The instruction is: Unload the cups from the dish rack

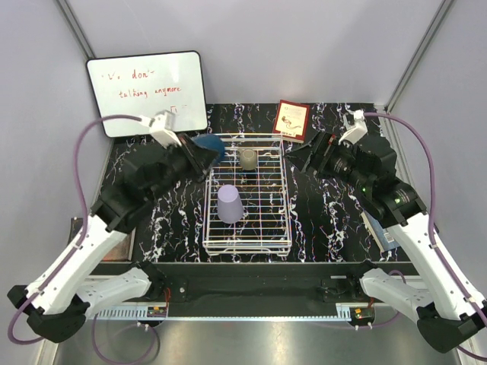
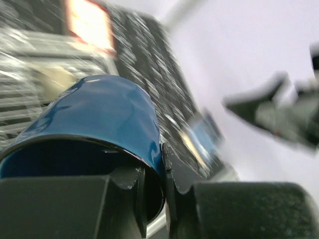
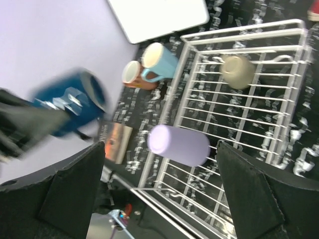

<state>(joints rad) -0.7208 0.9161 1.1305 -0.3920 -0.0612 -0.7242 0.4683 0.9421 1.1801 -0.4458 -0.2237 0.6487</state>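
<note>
Your left gripper (image 2: 162, 168) is pinching the dark blue cup (image 2: 99, 114) by its wall, one finger inside the mouth and one outside, jaws narrow on the rim. The cup is hanging tipped on its side, in the air beside the far-left corner of the dish rack (image 1: 283, 228), and you are not yet setting it down.

That thin hold on a glossy wall is the weak point: I judge the cup could swivel or slip between the pads if you are swinging it fast, and the smeared wrist view suggests speed.

Just beyond, the light blue mug (image 3: 160, 60) and the salmon mug (image 3: 131, 74) are standing close together on the table, left of the rack, so a low approach risks knocking them. The rack's rim is also near enough to clip.

The lavender cup (image 1: 230, 204) and the grey-beige cup (image 1: 249, 158) are waiting inside the rack.

Your right gripper (image 3: 159, 199) is hanging wide and empty near the rack's far-right side, apart from everything.
</note>
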